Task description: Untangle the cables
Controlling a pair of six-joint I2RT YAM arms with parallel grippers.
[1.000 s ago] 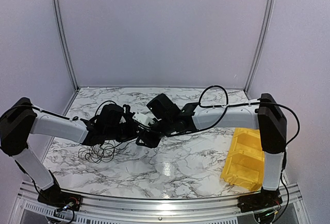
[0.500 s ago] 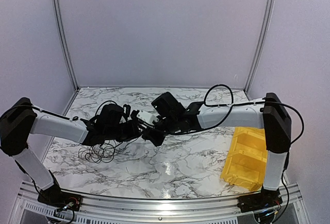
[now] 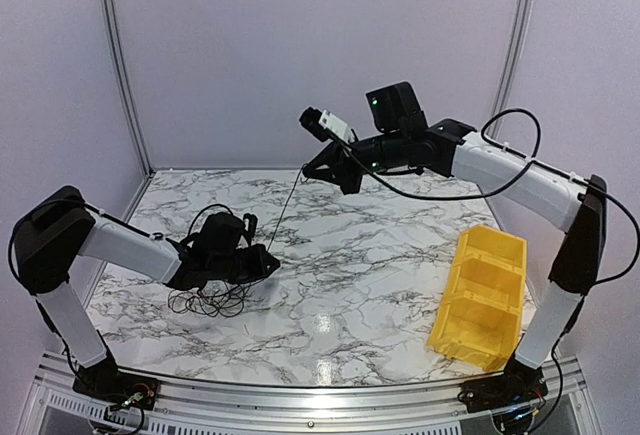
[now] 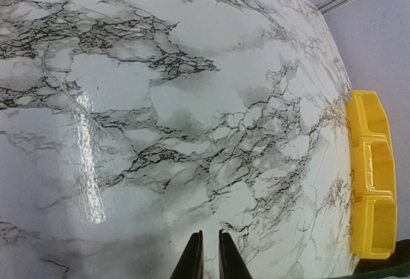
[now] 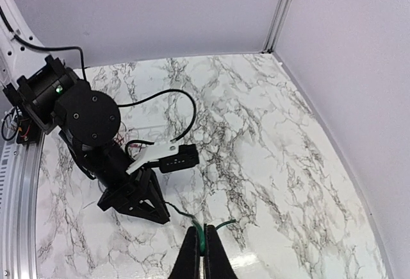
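Tangle: thin black cable loops (image 3: 205, 300) on marble tabletop (image 3: 380, 285), far left | left gripper (image 3: 264, 264) low, just beside loops, fingers nearly together, grip unclear | one wire (image 3: 285, 210) strung steeply up-right from there | right gripper (image 3: 309, 169) high, clamped on wire | yellow bin (image 3: 480, 295) at right, well apart; open room above.

table (image 3: 380, 275) centre open, yellow bin (image 3: 478, 300) front right, taut cable (image 3: 289, 202) left

Cables (image 3: 205, 300) are lying on the counter (image 3: 360, 275) near its left edge, the left hand (image 3: 270, 266) just right of them. One is rising to the right hand (image 3: 312, 169) above the far edge. A bin (image 3: 480, 295) is sitting by the right edge.
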